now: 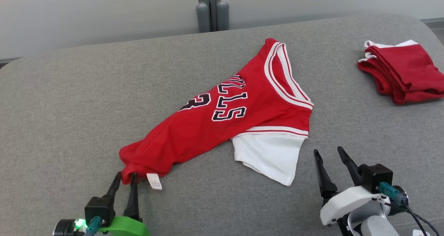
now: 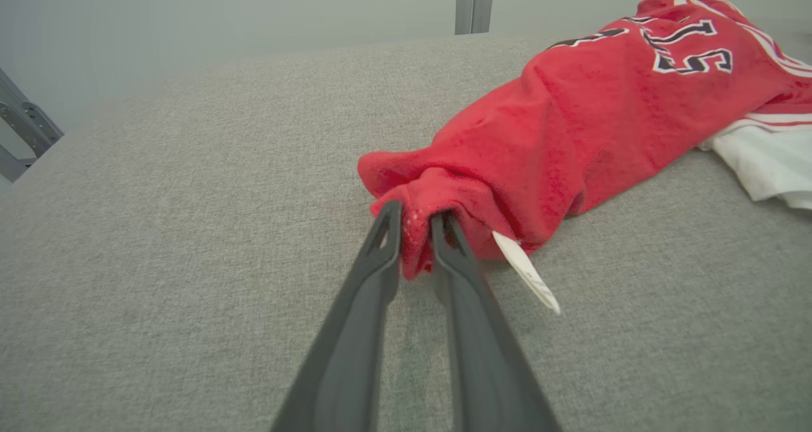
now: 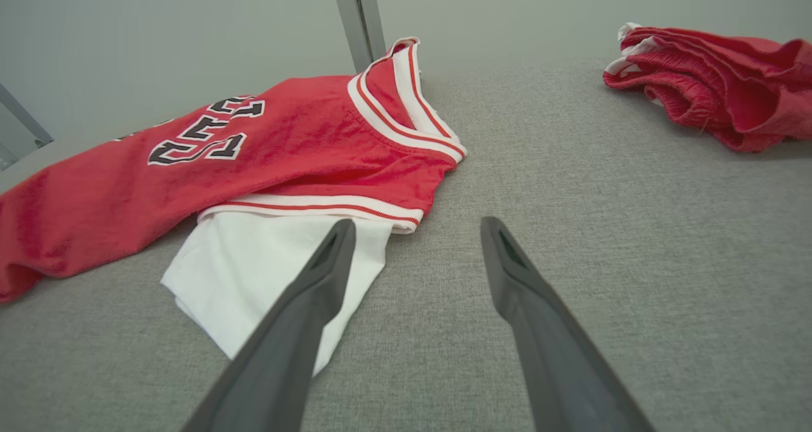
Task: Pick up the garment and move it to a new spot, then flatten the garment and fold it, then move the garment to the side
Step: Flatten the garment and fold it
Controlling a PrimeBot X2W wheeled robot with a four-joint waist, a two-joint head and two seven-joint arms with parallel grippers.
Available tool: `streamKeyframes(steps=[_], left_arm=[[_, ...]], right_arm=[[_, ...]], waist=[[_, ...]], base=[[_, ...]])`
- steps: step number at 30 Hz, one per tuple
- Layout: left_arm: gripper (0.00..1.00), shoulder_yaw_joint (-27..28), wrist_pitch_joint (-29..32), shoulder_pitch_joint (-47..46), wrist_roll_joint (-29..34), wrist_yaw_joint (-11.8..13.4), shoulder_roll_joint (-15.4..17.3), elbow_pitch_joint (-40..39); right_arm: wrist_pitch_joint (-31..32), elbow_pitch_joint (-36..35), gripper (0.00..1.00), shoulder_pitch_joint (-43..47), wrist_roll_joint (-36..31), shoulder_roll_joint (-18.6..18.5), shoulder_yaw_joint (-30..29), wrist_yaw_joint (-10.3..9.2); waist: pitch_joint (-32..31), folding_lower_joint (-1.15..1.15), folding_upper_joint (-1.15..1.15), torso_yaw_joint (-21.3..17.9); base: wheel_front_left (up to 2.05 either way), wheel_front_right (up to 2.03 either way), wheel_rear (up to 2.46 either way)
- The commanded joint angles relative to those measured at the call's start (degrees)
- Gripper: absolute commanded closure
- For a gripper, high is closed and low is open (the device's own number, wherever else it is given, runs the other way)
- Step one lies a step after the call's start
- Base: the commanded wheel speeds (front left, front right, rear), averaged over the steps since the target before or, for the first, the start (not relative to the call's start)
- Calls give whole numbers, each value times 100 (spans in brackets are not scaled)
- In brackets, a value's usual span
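Red garment [image 1: 194,132] pinched by low, forward-pointing left end effector [image 1: 126,175].

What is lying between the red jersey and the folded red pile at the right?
Nothing: the grey surface between the jersey and the folded red pile is bare, as the head view shows.

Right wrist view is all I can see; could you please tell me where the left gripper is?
Observer: The left gripper is at the bunched red end of the jersey, with fabric between its nearly closed jaws.
Operator: Thank you. Is anything beside it?
Observer: A white tag sticks out of that end, next to the gripper.
Operator: Is that end lifted or resting?
Observer: It appears to lie on the grey table.
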Motion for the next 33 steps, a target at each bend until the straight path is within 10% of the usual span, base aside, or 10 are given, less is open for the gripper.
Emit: streamKeyframes(steps=[1,29,30,31,33], left_arm=[[0,83,-1,78,-27,-49,-21,-91],[0,763,-1,169,4,-200,-444,-1095],[0,753,-1,160,6,-195,-447,-1095],[0,748,-1,155,8,-191,-450,-1094],[0,733,-1,134,10,-188,-454,-1097]], right_arm=[[-1,32,0,18,32,-15,-3,-9],[684,2159,0,-1395,-22,-16,165,-10],[680,2290,4,-1507,-16,-12,199,-10],[673,2391,53,-1587,17,-11,238,-10],[688,2604,100,-1716,100,-12,357,-10]], waist=[[-7,0,0,38],[-16,0,0,456],[-15,0,0,469],[-15,0,0,478],[-16,0,0,489]], base=[[0,0,0],[0,0,0],[0,0,0],[0,0,0],[0,0,0]])
